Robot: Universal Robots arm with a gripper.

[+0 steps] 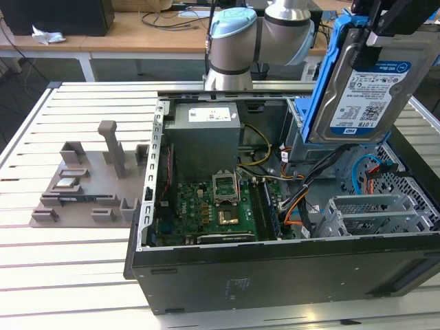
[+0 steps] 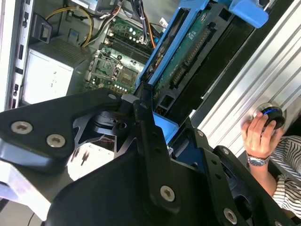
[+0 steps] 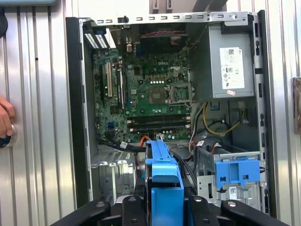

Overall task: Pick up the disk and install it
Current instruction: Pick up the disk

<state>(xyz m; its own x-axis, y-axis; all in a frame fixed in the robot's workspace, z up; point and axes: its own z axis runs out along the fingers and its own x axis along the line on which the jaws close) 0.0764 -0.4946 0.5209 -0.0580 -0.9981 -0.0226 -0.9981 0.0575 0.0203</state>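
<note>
Top of case (image 1: 275, 275) open; free room above motherboard (image 1: 213, 206). Obstacles: power supply box (image 1: 205, 134) rising beside it, and cables (image 1: 302, 199) crossing toward drive cage (image 1: 375, 213). Above case, disk (image 1: 364, 89) clamped in hand (image 1: 388, 27), clear of walls. Person's hand (image 2: 256, 134) on surface (image 1: 69, 275) beside case.

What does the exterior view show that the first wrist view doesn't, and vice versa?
Exterior view: the label side of the flat silver-and-black disk, held above the open black computer case; a grey plastic fixture on the slatted metal table, at the exterior view's left. First wrist view: a person's hand on that table; a blue plastic latch on a grey metal cage. Both: black claw gripping the disk's blue rails, green motherboard, grey power supply box.
</note>
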